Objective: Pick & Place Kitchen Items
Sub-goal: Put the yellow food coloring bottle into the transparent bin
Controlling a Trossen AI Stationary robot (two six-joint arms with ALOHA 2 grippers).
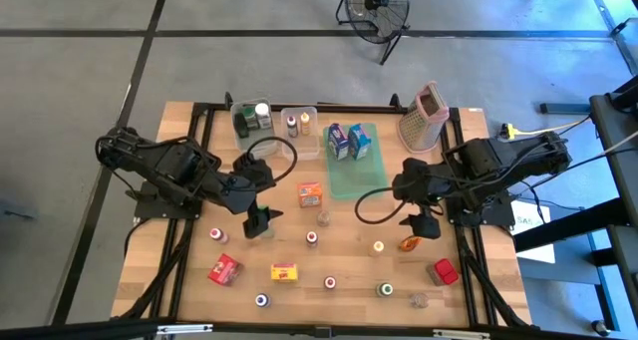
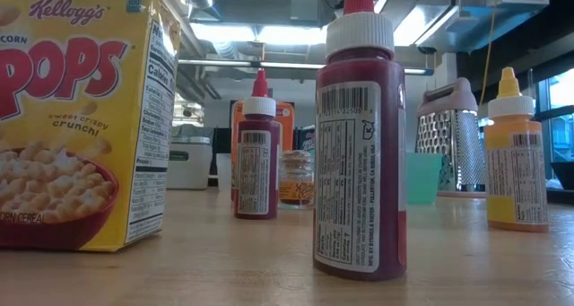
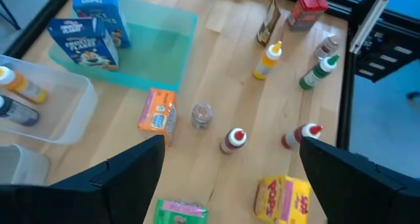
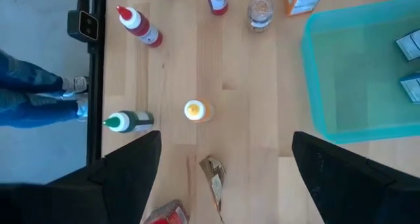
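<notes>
Left end effector point(image 1: 258, 220) above tiny red-capped bottles point(image 1: 312, 237)

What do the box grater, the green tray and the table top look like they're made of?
Box grater: seemingly metal faces, shiny and punched with holes, under a matte pinkish top, probably plastic. Green tray: likely translucent plastic, since the wood shows faintly through it. Table top: pale wood planks with visible grain and seams.

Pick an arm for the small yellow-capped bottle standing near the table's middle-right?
Right. The right gripper, jaws open, hangs just beside the yellow-capped bottle, which its wrist view shows directly ahead. The left gripper, also open, sits across the table.
</notes>
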